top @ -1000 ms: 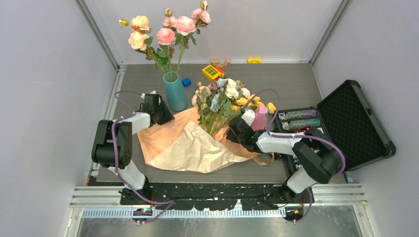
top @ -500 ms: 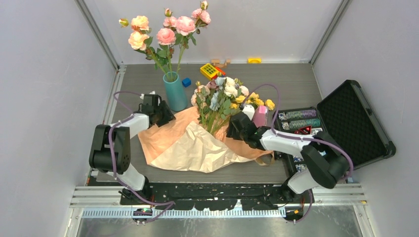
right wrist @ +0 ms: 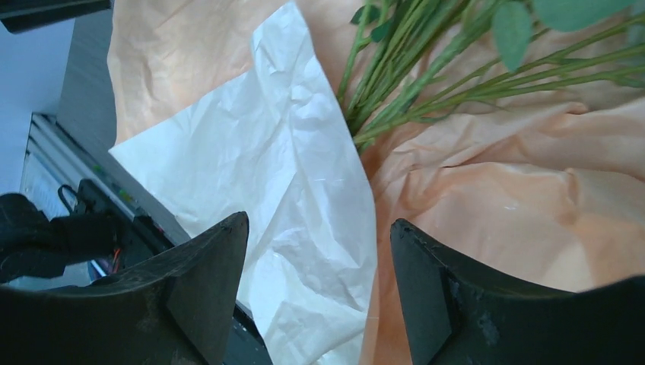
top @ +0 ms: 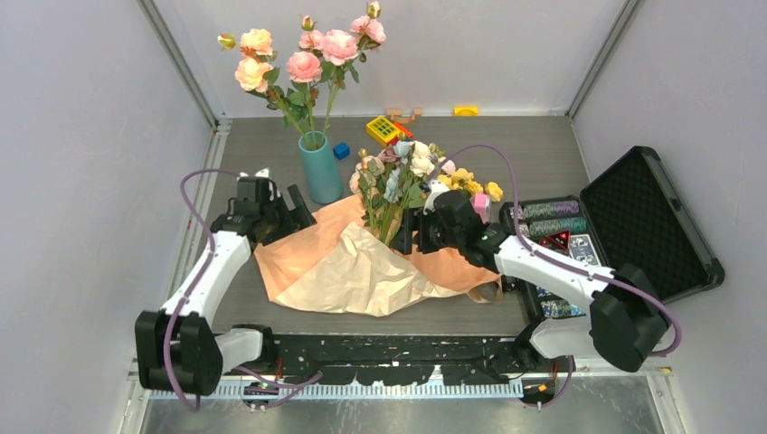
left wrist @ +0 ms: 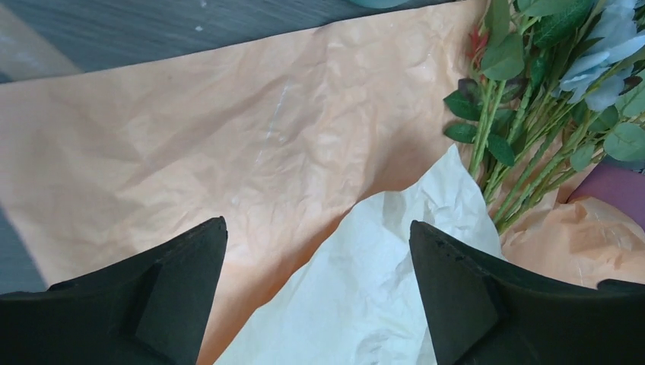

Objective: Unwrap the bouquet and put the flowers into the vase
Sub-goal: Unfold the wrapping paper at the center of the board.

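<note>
Top external view, entries for you:
- Left tool (left wrist: 318, 232): jaws now apart, let go of the paper (top: 344, 262).
- Right tool (right wrist: 319, 225): likewise apart, nothing held.
- Paper: spread open on the desk (top: 506, 145).
- Flowers (top: 402, 181): stems bared, lying on the sheet just right of the vase (top: 319, 172).
- Judgement: unwrapping looks done; you lift the flowers next.

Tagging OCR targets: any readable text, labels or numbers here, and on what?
None readable.
On the yellow keypad toy: button marks too small to read.
On the packs in the black case: print blurred.
On the wrapping paper: plain, no print.
</note>
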Action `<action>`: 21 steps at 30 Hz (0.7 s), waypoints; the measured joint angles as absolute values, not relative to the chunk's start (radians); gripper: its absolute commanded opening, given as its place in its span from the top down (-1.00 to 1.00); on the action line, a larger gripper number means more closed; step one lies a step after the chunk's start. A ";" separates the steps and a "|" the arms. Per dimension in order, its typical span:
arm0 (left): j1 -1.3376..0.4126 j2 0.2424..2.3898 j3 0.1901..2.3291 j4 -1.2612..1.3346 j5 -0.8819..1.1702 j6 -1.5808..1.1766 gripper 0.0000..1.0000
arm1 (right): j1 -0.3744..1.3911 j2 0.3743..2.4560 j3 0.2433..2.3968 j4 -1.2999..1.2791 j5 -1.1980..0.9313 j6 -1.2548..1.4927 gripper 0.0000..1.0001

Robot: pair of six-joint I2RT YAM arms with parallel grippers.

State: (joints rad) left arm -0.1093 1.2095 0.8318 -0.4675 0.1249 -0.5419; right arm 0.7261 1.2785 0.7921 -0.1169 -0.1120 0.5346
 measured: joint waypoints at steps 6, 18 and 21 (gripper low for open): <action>0.082 1.094 0.776 -0.558 0.121 -0.542 -0.90 | 0.727 1.410 0.821 -0.080 -0.237 0.490 -0.49; 0.267 0.974 0.730 -0.680 -0.054 -0.570 -0.99 | 0.734 1.703 1.045 -0.073 -0.301 0.346 -0.42; 0.281 0.978 0.695 -0.670 -0.047 -0.577 -0.87 | 0.737 1.772 1.102 -0.089 -0.325 0.314 -0.40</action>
